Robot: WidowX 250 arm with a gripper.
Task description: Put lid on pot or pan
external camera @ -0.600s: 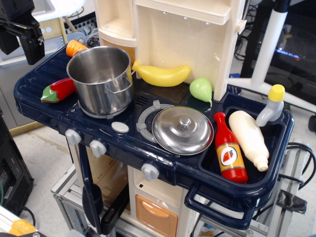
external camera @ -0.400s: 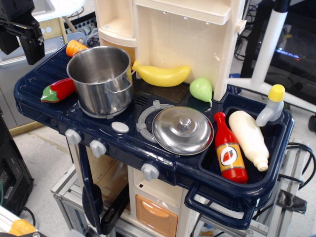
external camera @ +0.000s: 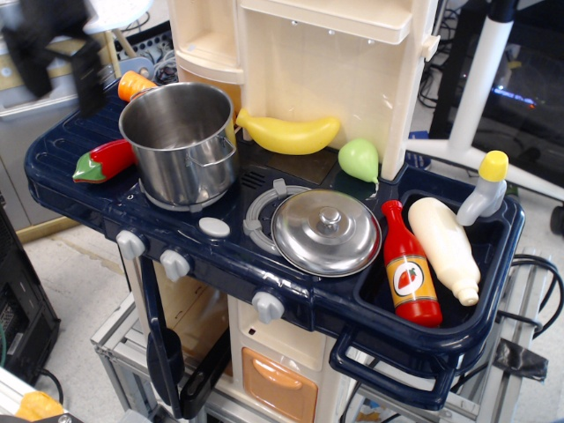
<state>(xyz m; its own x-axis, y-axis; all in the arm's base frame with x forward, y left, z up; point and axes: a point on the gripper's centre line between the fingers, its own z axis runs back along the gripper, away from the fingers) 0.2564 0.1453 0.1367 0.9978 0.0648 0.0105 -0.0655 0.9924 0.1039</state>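
The shiny steel pot (external camera: 182,141) stands open on the left burner of the dark blue toy stove (external camera: 79,198). The round steel lid (external camera: 326,233) with a small central knob lies flat on the right burner, to the right of the pot. My black gripper (external camera: 60,55) is at the top left, blurred by motion, above and left of the pot and far from the lid. It holds nothing; its fingers look spread.
A red pepper (external camera: 104,161) and an orange carrot (external camera: 134,85) lie left of and behind the pot. A yellow banana (external camera: 289,132) and green pear (external camera: 359,159) lie by the cream back wall. The right-hand sink holds a ketchup bottle (external camera: 411,277) and two white bottles.
My gripper has moved to the right, toward the stove, and is now motion-blurred. The pot, lid and other items have not moved.
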